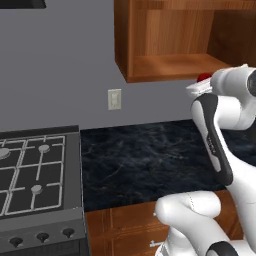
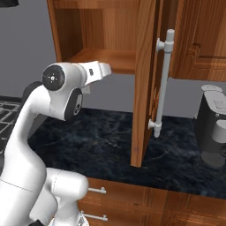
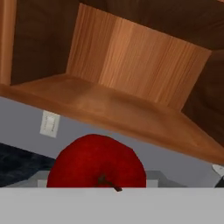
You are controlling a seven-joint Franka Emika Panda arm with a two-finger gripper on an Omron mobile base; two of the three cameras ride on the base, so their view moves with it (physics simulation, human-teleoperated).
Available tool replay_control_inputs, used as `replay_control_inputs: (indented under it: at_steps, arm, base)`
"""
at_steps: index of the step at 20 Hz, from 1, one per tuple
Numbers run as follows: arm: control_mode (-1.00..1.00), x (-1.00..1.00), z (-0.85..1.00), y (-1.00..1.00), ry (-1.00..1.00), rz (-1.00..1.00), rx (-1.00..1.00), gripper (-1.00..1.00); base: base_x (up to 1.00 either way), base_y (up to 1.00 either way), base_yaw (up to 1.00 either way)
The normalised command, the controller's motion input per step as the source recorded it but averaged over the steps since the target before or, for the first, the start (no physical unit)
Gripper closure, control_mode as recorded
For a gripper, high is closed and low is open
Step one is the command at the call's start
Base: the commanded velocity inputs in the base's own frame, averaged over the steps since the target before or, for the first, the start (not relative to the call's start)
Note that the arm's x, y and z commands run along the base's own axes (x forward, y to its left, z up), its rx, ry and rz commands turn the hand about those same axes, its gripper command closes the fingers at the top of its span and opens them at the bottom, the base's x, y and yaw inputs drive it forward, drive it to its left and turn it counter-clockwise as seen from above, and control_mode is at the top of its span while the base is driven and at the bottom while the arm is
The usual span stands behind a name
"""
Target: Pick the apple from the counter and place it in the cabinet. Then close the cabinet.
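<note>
Apple point(image 1: 203, 77) is seen from the left base raised just below the open cabinet point(image 1: 170, 60), above the table point(image 1: 145, 160); from the right base the door point(image 2: 145, 84) is seen swung open; from the hand camera the apple point(image 3: 96, 164) is seen held in the hand below the shelf point(image 3: 109, 111).

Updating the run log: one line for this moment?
phase: carry | apple: in gripper, raised below shelf | cabinet: door open | next: place

Even, bright rendered light, soft shadow inside the cabinet point(image 1: 170, 45), slightly coarse edges, no glare.
</note>
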Motion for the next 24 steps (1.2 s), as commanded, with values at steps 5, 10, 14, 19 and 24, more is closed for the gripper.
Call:
replay_control_inputs:
  at_steps: [5,10,14,19,24]
  arm:
    - [-1.00,0.35,0.05,0.00,-0.15,-0.01,0.00,1.00]
    - [-1.00,0.47,0.28,-0.07,0.00,-0.03,0.00,1.00]
    - [-1.00,0.57,0.34,-0.15,0.09,-0.03,0.00,1.00]
    - [-1.00,0.58,0.10,-0.20,0.12,-0.01,0.01,1.00]
    - [-1.00,0.68,0.03,-0.21,0.13,0.00,0.02,1.00]
  base:
    - [0.00,0.00,0.00]
    - [0.00,0.00,0.00]
    - [0.00,0.00,0.00]
    - [0.00,0.00,0.00]
    - [0.00,0.00,0.00]
